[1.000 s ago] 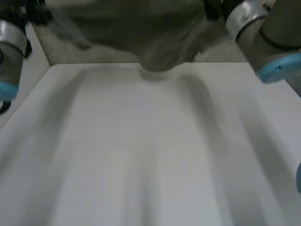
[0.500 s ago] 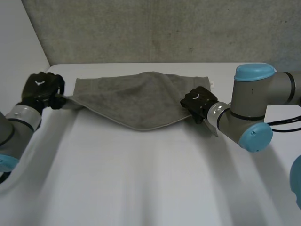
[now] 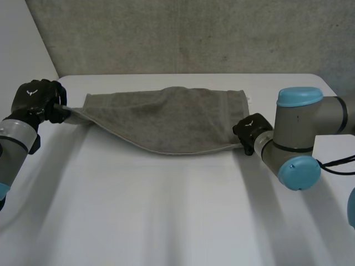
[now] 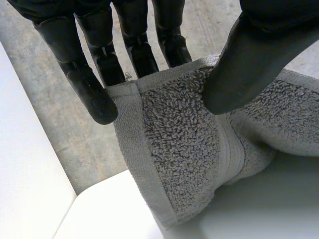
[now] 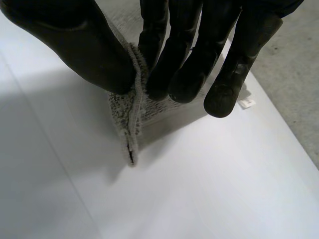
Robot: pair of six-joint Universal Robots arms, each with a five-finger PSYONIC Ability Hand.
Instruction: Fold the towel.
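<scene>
Grey towel (image 3: 166,119) stretched across far side of white table (image 3: 166,210). Left hand (image 3: 36,100) pinches its left corner between thumb and fingers. Right hand (image 3: 252,130) pinches right end likewise.

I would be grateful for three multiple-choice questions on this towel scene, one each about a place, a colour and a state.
1. Where does the robot's left hand hold the grey terry towel?
A. At its middle
B. At a corner of one end
C. Nowhere

2. What colour is the towel?
A. Grey
B. Red
C. Yellow

3. How is the right hand?
A. Open, holding nothing
B. Curled on nothing
C. Shut on the towel's edge

Answers:
1 B: the left wrist view shows it pinching a hemmed corner.
2 A: the cloth is grey in all three views.
3 C: the right wrist view shows the thumb pressing the towel's edge against the fingers.
</scene>
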